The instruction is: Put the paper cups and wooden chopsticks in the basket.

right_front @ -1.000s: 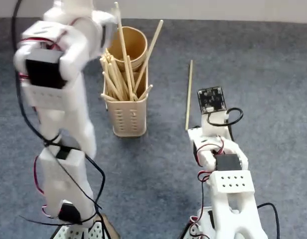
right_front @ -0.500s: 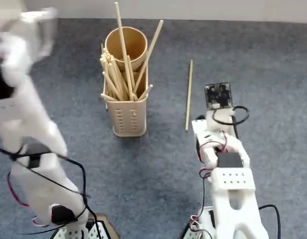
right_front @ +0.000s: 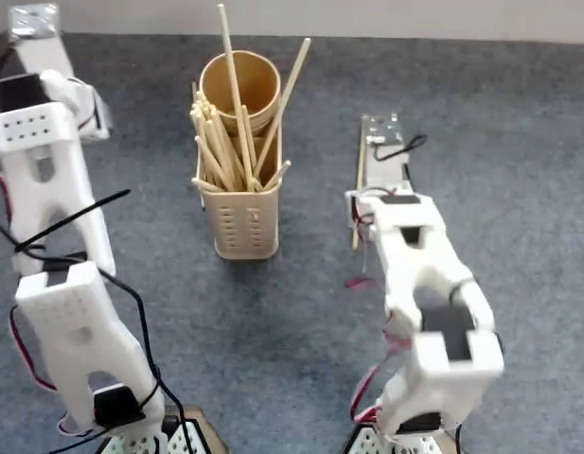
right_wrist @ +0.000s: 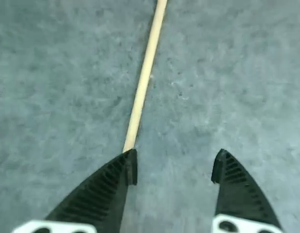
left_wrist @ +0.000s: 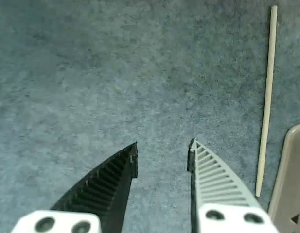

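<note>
A beige slotted basket [right_front: 240, 222] stands mid-table and holds several wooden chopsticks [right_front: 225, 142] and a brown paper cup [right_front: 240, 85]. One loose chopstick [right_front: 359, 180] lies on the carpet right of it. The right arm [right_front: 415, 255] stretches out over this stick. In its wrist view my right gripper [right_wrist: 175, 165] is open low over the carpet, one fingertip [right_wrist: 130, 162] over the middle of the chopstick [right_wrist: 145, 77]. My left gripper [left_wrist: 163, 151] is open over bare carpet; a chopstick [left_wrist: 266, 97] lies off to one side by the basket's corner [left_wrist: 291, 174].
Grey carpet [right_front: 519, 142] covers the table. The left arm [right_front: 45, 142] stretches forward at the far left, away from the basket. Both arm bases sit at the near edge, with cables hanging beside them.
The left arm swung from above the basket back to the far left. The right arm stretched a little further forward and now lies over the loose chopstick.
</note>
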### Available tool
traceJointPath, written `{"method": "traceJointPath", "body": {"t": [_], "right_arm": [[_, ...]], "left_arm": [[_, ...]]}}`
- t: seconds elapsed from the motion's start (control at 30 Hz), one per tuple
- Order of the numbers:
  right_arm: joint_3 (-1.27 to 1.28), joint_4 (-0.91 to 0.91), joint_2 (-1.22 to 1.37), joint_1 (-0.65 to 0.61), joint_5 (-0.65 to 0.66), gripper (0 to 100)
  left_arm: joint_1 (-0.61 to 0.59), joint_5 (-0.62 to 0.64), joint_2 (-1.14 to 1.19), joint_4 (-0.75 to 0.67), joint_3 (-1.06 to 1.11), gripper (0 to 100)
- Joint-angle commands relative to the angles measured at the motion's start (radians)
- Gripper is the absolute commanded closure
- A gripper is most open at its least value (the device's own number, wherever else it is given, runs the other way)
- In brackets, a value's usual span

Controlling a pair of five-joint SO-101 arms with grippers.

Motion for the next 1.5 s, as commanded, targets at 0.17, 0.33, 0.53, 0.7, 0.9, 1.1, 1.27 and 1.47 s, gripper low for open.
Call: {"method": "traceJointPath", "body": {"t": [0.17,0.33,0.53,0.7,0.9,1.1,1.27,1.47], "right_arm": [[-0.143,-0.012,0.15,0.007,-0.003,76.4],[-0.17,0.077,0.154,0.007,-0.003,99.8],[-0.186,0.137,0.104,0.013,-0.009,95.0],[-0.189,0.137,0.019,-0.022,-0.011,95.0],[-0.189,0.137,-0.002,-0.053,-0.011,94.6],[-0.186,0.14,0.001,-0.041,-0.011,94.6],[-0.143,0.142,0.018,-0.016,-0.011,94.6],[-0.136,0.142,0.021,-0.028,-0.011,94.6]], "left_arm": [[0.13,0.006,0.11,-0.061,-0.002,81],[0.174,0.006,0.154,-0.068,-0.002,81],[0.193,0.006,0.165,-0.11,-0.004,81],[0.216,0.008,0.174,-0.164,-0.03,81],[0.255,0.058,0.174,-0.203,-0.036,81],[0.282,0.066,0.246,-0.222,-0.036,81],[0.318,0.064,0.4,-0.238,-0.038,81],[0.337,0.066,0.499,-0.172,-0.113,82]]}}
